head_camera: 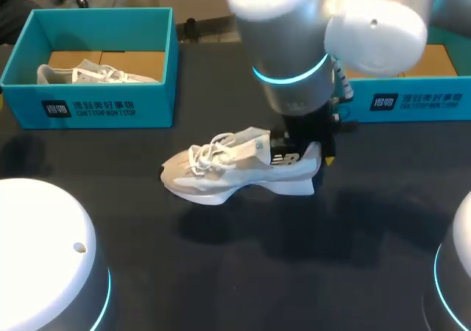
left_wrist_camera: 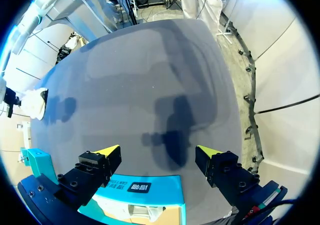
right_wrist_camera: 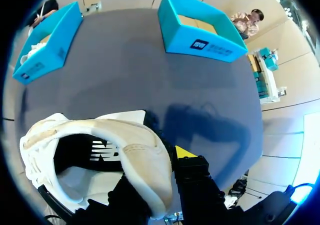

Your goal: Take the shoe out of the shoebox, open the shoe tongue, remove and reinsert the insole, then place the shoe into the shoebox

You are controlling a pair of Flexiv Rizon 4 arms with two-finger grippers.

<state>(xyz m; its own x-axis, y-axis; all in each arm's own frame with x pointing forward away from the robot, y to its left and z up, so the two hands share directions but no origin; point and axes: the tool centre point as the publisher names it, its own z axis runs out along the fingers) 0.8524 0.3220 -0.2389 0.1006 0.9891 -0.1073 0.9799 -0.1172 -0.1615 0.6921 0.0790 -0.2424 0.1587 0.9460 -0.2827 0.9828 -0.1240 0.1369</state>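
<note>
Head view: white shoe [head_camera: 235, 169] at mid-counter [head_camera: 110, 198], toe pointing to my left, sole down. Its shadow lies apart from it on the dark surface, so it looks to be lifted clear. Right end effector [head_camera: 305, 143] sits at the heel end, mostly under the arm's wrist.

Right wrist view: right end effector [right_wrist_camera: 162, 167] clamped on the shoe [right_wrist_camera: 45, 135] at the heel collar. One yellow-tipped finger shows outside the collar; the other stands on the collar's inner side, tip hidden. The shoe opening faces the camera.

Left shoebox [head_camera: 110, 107], teal, at the far left of the counter, holds a second shoe [head_camera: 88, 73] lying on its cardboard floor. Right shoebox [head_camera: 412, 103], teal, far right, partly hidden behind the arm.

Left wrist view: left end effector [left_wrist_camera: 157, 152] with fingers spread wide and nothing between them, hanging over the counter in front of the left shoebox [left_wrist_camera: 145, 187]. The second shoe [left_wrist_camera: 142, 212] shows inside. The held shoe [left_wrist_camera: 35, 102] is well apart, off to one side.
</note>
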